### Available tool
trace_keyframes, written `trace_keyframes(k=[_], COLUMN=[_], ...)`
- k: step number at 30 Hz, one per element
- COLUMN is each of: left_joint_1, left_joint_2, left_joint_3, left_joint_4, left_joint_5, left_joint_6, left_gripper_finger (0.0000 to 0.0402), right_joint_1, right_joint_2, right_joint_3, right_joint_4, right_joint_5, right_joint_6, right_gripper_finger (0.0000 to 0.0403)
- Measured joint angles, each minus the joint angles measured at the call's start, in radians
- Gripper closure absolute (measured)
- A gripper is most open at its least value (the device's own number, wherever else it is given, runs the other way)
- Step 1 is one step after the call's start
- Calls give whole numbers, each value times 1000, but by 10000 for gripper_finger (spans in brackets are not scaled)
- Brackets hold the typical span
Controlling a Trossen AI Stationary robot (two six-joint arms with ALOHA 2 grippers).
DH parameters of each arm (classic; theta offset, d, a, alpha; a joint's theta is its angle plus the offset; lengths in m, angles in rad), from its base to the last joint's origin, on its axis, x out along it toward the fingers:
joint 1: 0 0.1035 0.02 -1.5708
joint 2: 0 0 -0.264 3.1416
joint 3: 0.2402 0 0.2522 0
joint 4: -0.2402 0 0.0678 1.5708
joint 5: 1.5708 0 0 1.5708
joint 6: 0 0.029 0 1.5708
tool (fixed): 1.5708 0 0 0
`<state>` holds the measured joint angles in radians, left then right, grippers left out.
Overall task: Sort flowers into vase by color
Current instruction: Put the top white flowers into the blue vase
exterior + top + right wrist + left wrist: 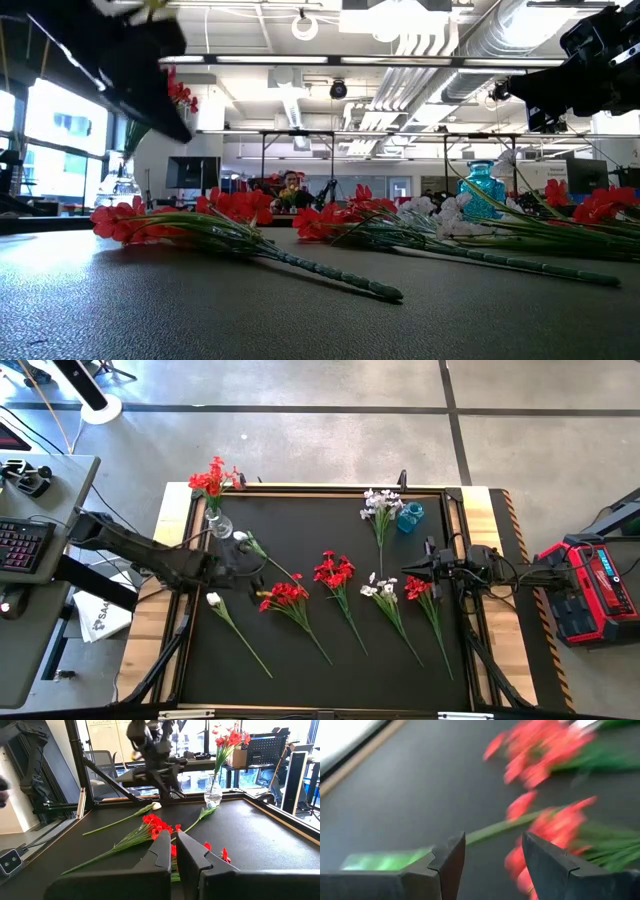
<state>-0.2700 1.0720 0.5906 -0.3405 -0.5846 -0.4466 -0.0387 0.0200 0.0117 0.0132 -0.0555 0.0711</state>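
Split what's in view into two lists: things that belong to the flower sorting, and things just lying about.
Belongs to the job:
- red flowers on the mat
- white flowers on the mat
- clear vase holding red flowers
- blue vase, empty
- left claw, open above the mat
- right claw, shut

Just lying about:
- keyboard
- red case beside the table

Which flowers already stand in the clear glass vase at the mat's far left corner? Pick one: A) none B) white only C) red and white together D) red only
D: in the high view the clear glass vase holds only a red spray; the white spray lies beside the blue vase.
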Motion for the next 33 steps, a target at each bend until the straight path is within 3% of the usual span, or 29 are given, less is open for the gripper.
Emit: trace_keyframes(k=[3, 6, 8, 10, 16, 26, 30, 33], left_joint_1=[-40, -54, -60, -70, -106, -117, -117, -117], left_joint_2=[8, 31, 47, 48, 23, 23, 23, 23], left_joint_3=[-102, -219, -277, -310, -320, -320, -320, -320], left_joint_4=[468, 915, 1133, 1246, 1274, 1226, 1206, 1198], left_joint_5=[45, 201, 276, 288, 240, 77, 67, 67], left_joint_6=[251, 471, 554, 585, 587, 651, 650, 642], left_gripper_finger=[221, 233, 240, 246, 250, 251, 251, 251], right_joint_1=[0, 0, 0, 0, 0, 0, 0, -1], right_joint_2=[0, 0, 0, 0, 0, 0, 0, 0], right_joint_3=[0, 0, 0, 0, 0, 0, 0, 0], right_joint_4=[0, 0, 0, 0, 0, 34, 196, 309], right_joint_5=[0, 0, 0, 0, 0, 0, 2, 178], right_joint_6=[0, 0, 0, 0, 0, -59, 277, 314], right_gripper_finger=[402, 402, 402, 402, 402, 402, 402, 402])
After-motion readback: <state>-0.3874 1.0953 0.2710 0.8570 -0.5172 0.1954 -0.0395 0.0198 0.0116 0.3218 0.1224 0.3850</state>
